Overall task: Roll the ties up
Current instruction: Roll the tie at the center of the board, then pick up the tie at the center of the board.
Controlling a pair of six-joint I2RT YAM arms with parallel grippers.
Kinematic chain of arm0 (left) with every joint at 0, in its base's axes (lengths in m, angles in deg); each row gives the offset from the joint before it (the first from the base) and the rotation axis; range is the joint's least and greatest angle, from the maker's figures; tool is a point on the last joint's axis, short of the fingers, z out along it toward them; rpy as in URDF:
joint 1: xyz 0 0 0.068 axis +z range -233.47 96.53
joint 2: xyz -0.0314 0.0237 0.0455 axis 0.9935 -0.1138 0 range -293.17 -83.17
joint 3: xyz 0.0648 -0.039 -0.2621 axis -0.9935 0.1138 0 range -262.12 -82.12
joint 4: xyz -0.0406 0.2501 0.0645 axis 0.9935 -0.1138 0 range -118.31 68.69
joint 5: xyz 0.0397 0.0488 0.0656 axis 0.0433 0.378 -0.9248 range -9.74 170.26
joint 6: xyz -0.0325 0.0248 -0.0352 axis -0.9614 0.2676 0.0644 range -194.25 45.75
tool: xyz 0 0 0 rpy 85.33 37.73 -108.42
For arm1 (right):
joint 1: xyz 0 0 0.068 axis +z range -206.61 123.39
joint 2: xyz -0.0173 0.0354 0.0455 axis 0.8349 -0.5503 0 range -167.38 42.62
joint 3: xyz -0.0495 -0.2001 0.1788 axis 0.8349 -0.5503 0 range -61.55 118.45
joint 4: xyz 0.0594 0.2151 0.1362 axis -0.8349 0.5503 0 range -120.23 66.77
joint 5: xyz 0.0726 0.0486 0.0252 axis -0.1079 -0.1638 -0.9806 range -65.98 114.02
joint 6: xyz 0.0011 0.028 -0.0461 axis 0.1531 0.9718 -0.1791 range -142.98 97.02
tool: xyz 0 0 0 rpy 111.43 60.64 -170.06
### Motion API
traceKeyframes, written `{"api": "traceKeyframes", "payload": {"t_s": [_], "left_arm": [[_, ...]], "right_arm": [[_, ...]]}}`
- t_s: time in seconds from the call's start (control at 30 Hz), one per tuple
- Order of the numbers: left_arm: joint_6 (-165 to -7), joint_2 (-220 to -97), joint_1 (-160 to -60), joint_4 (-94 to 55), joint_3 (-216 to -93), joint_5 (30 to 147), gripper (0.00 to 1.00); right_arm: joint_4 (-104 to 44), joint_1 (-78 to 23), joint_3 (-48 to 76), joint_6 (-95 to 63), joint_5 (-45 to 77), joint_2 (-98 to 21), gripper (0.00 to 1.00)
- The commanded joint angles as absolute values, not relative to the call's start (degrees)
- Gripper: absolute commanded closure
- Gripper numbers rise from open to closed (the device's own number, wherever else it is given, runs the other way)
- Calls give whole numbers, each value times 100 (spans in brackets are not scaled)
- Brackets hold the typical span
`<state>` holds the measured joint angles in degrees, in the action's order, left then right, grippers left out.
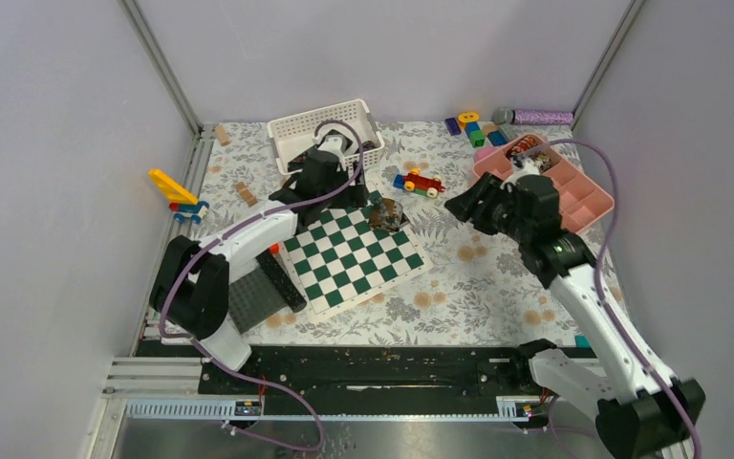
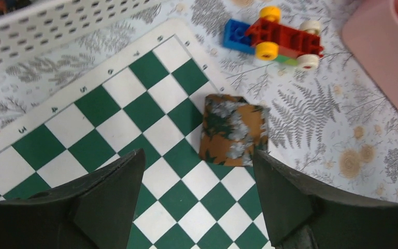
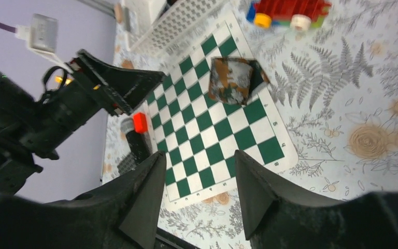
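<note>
A folded tie point(image 1: 385, 214), rust-brown with grey and dark green flowers, lies on the far right corner of the chessboard point(image 1: 349, 258). It shows in the left wrist view point(image 2: 233, 129) and the right wrist view point(image 3: 231, 79). My left gripper point(image 1: 349, 194) is open and empty, just left of the tie point(image 2: 198, 155). My right gripper point(image 1: 468, 206) is open and empty, to the right of it point(image 3: 199, 154). Another tie, coiled, sits in the pink tray point(image 1: 588, 206).
A white basket point(image 1: 296, 129) stands behind the left gripper, with dark contents partly hidden. A toy car point(image 1: 420, 182) lies between basket and tray. Coloured blocks point(image 1: 478, 129) and a purple cylinder point(image 1: 540, 117) are at the back. A dark baseplate point(image 1: 258, 296) lies left of the board.
</note>
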<state>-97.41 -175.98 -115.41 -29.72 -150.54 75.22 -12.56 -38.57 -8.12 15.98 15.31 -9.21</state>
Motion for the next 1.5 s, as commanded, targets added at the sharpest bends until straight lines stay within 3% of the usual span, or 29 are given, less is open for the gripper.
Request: {"api": "traceKeyframes", "payload": {"t_s": [0.0,0.2,0.5,0.83,1.47], "left_arm": [[-10124,-17341,-11349,-1637,-14583,8432,21],[-10265,-17506,-11282,-872,-14219,8709,21],[-10046,-17924,-11280,-935,-14183,8726,32],[-10000,-18407,-11329,-1077,-14396,8974,40],[-9833,-18952,-11398,-1362,-14704,8928,37]], "right_arm": [[-2102,-3876,-964,1720,826,-1799,39],[-3235,-3868,-831,1911,102,-3527,31],[-3711,-3868,52,1867,-453,-5575,23],[-3584,-3866,633,1370,-503,-6581,21],[-3295,-3858,1191,1169,-560,-7432,13]]}}
